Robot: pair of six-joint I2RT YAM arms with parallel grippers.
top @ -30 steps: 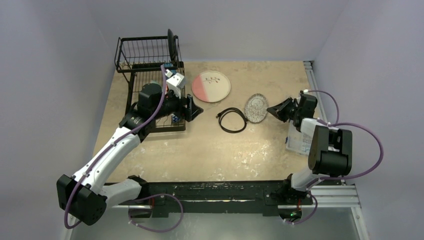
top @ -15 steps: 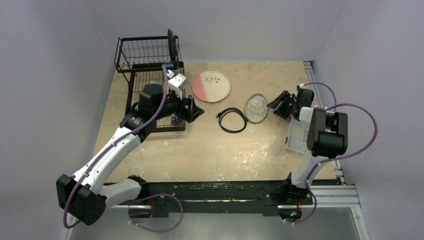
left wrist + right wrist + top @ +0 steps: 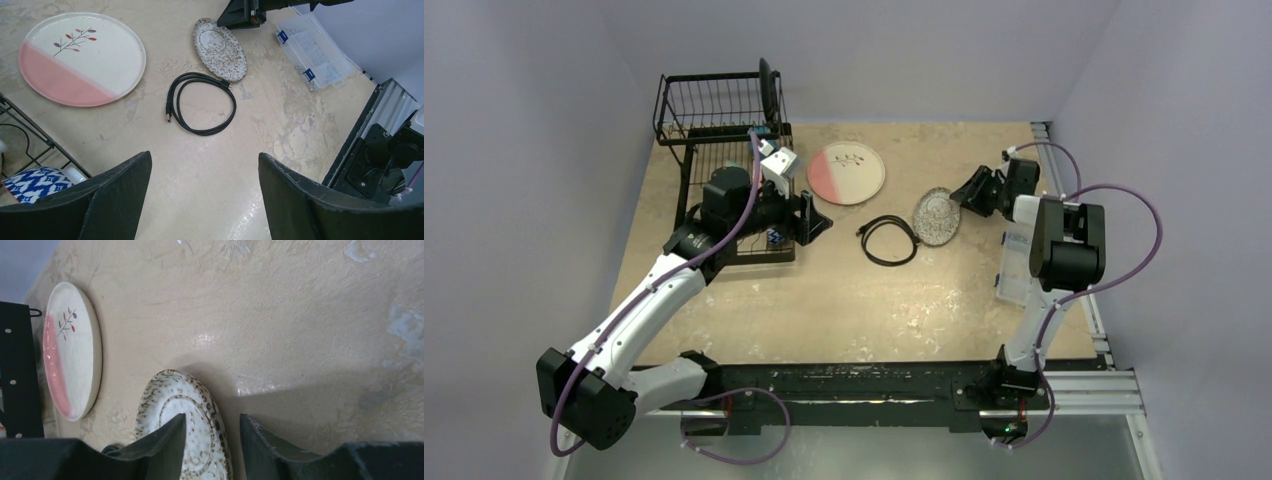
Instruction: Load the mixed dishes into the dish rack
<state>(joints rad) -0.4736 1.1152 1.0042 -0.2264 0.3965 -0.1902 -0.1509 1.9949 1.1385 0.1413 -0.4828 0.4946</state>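
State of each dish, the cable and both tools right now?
Pink plate: flat on table.
Speckled plate: flat on table, not gripped.
Black plate: upright in rack.
Cable: coiled on table.
Left tool: open, empty.
Right tool: open, astride speckled plate's rim.

plates [image 3: 846, 172] [image 3: 936, 215] [image 3: 765, 90] 3 | rack [image 3: 714, 100] 1 | cable [image 3: 173, 97] 1 | parts box [image 3: 310, 57] 1

I see the large plate [image 3: 82, 57] half pink, half white, with a red twig motif. The small plate [image 3: 220, 42] reads cream with brown speckles, the cable [image 3: 200, 102] black.
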